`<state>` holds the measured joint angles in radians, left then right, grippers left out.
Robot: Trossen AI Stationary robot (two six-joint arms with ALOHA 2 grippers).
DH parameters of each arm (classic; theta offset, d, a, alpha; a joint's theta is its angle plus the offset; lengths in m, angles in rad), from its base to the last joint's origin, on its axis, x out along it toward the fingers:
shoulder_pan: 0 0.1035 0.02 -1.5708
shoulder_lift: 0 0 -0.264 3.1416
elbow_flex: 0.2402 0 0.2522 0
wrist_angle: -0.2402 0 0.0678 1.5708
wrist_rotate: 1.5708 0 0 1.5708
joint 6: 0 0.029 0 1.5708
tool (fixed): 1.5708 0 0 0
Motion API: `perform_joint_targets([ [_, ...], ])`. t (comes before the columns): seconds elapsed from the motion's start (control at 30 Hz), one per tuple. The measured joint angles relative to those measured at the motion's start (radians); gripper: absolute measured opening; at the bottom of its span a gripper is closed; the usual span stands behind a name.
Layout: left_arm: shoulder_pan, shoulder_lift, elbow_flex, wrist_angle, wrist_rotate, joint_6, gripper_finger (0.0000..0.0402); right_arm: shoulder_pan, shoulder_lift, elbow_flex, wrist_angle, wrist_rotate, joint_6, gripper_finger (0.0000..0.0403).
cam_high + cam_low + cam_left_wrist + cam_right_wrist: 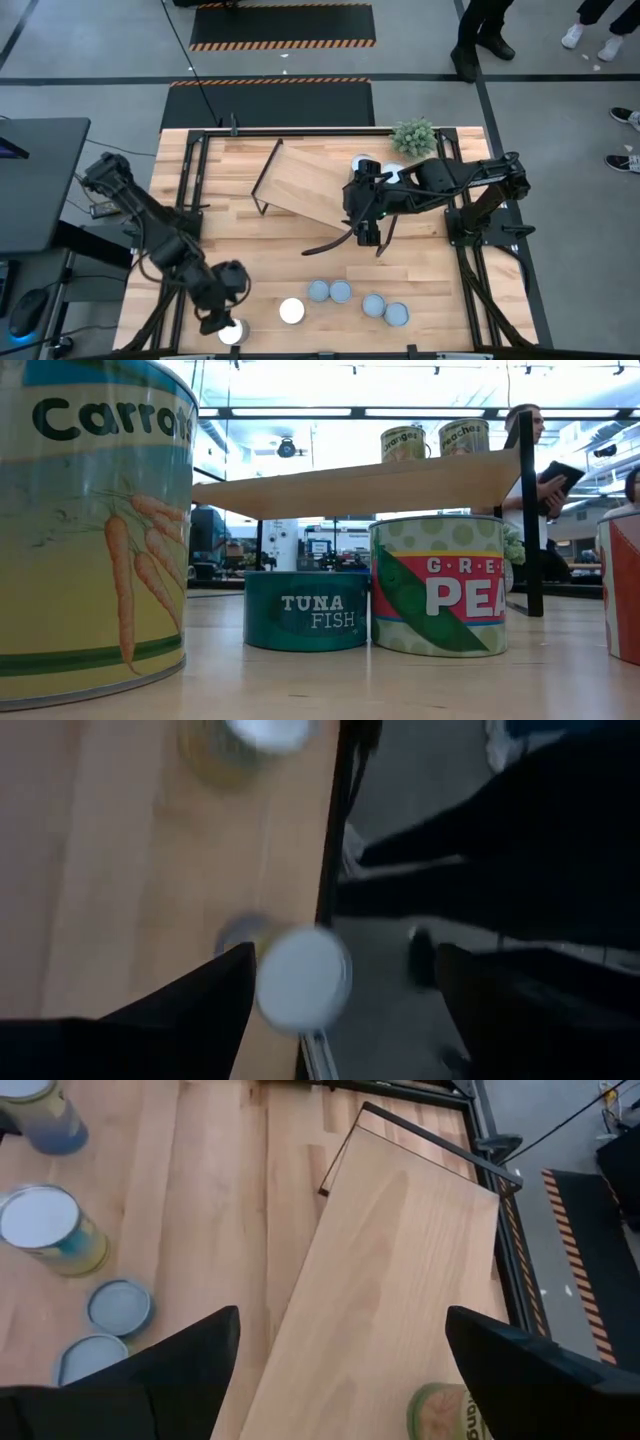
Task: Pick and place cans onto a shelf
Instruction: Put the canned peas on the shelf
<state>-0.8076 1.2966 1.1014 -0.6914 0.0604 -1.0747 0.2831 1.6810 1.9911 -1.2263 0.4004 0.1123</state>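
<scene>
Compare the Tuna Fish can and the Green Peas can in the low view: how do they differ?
The Tuna Fish can is short and squat; the Green Peas can stands clearly taller. The Tuna Fish can is teal with white lettering; the Green Peas can is pale green with a red band and a pea pod. Both stand upright, side by side on the table.

Four blue-grey-topped cans (318, 291), four white-topped cans (291, 311), one shelf (305, 186), one potted plant (414, 135) and two arms, each with a pincer, are on the table (230, 250).
</scene>
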Motion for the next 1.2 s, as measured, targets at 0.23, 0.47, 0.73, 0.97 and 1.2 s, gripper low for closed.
perform_joint_targets([
  [0.23, -0.147, 0.006, 0.0, -0.062, -0.009, -0.146, 0.0316, 0.003, 0.0, 0.0, 0.0, 0.0, -0.009, 0.0361],
  [0.47, -0.22, 0.106, -0.001, -0.059, -0.008, -0.219, 0.0316, 0.003, 0.0, 0.0, 0.002, 0.0, -0.044, 0.0361],
  [0.73, -0.222, 0.233, -0.001, -0.03, 0.001, -0.254, 0.0316, 0.002, 0.0, 0.0, 0.015, -0.001, -0.067, 0.0361],
  [0.97, -0.239, 0.3, -0.001, 0.031, -0.032, -0.31, 0.0316, 0.002, 0.0, 0.0, 0.014, -0.003, -0.071, 0.0361],
  [1.2, -0.253, 0.335, -0.001, 0.063, -0.052, -0.336, 0.0316, 0.001, 0.0, 0.0, 0.014, -0.009, -0.086, 0.0361],
])
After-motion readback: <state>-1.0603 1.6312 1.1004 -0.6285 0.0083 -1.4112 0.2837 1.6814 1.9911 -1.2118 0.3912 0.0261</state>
